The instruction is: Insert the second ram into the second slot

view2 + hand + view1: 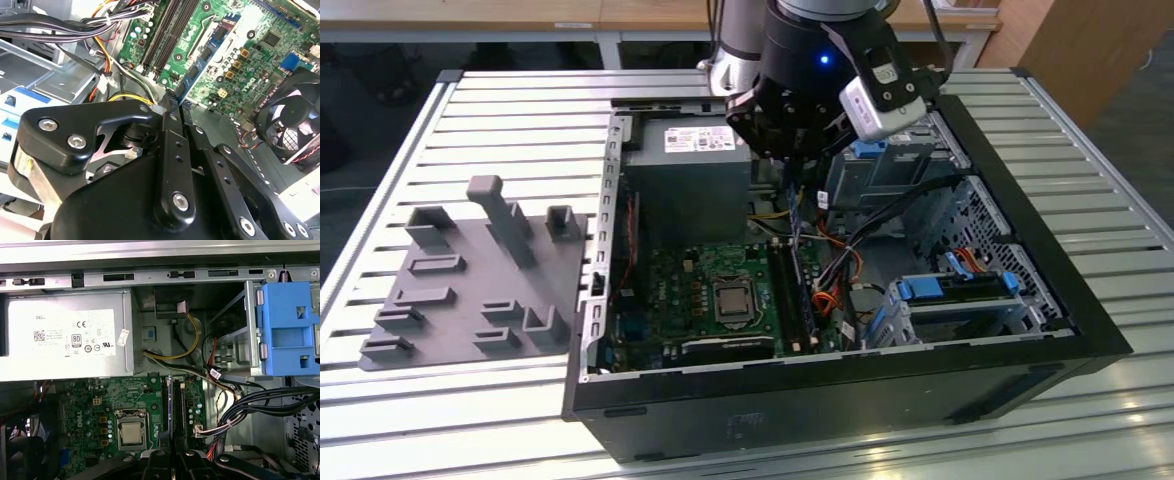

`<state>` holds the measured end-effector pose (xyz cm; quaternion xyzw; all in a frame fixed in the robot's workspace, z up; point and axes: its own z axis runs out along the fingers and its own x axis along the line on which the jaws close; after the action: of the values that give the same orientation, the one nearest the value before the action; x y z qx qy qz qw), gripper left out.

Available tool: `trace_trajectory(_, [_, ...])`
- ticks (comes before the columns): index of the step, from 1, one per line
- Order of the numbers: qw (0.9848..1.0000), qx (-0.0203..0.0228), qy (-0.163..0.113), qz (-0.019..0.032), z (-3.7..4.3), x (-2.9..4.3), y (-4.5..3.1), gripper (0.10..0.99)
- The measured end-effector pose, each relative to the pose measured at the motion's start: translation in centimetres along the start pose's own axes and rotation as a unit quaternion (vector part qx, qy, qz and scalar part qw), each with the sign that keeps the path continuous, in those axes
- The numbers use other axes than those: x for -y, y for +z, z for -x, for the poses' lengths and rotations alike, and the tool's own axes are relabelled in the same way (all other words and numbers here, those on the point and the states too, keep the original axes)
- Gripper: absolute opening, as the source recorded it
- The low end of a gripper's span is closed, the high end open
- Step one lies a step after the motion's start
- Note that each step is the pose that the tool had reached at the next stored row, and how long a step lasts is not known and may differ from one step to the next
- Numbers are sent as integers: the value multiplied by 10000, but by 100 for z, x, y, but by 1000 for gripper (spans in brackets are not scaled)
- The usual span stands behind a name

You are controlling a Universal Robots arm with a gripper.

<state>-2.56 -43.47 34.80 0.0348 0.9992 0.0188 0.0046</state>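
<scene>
ok so the motherboard [100,405] is spread out beyond me. My gripper [172,456] is clenched on the second ram [170,405], edge pointing straight ahead, long axis parallel to the memory slots [180,400] just past it.

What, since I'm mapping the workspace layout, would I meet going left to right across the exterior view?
Grey fixture tray → motherboard inside the open computer case → blue drive-bay bracket.
</scene>
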Motion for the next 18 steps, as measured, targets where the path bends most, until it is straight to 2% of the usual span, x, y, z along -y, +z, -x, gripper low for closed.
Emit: trace_trajectory(18, [10000, -1, 0, 0, -1, 4, 91, 141])
